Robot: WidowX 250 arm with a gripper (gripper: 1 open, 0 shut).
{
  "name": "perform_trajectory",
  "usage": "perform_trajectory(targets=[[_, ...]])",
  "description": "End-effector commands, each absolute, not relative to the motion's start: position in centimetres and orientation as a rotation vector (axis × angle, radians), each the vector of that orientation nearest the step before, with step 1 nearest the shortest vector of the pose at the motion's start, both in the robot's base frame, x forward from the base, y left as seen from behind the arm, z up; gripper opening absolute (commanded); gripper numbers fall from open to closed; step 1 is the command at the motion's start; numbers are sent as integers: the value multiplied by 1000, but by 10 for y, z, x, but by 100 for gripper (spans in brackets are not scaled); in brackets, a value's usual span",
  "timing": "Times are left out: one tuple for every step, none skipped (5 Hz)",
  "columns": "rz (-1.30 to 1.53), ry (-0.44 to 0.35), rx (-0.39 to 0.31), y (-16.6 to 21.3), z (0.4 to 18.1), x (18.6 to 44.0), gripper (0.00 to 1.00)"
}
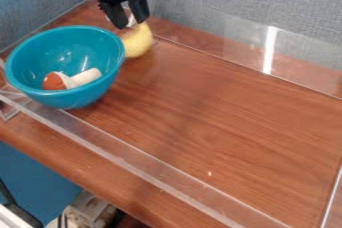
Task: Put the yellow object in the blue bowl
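Banana missed the bowl
Claw (124, 12) stood apart above the yellow object (136, 40), beside the blue bowl (40, 47); regrasp needed a centred hold

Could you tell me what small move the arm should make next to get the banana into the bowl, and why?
Probably lower the open gripper back onto the yellow banana and close on it. The banana lies on the wooden table beside the blue bowl, outside its rim, below the fingers rather than between them, so it needs regrasping before going over the bowl.
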State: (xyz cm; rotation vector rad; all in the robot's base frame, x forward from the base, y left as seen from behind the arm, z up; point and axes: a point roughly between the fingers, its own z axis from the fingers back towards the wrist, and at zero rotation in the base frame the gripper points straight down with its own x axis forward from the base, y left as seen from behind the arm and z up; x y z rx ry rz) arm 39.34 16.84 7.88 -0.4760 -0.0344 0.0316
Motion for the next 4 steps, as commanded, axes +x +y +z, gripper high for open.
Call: perform_trajectory(targets=[[46,-124,-425,180,120,390,100],[28,-121,-426,185,121,395,100],[0,-122,-426,188,126,397,100],[-26,-115,-428,189,123,400,100]])
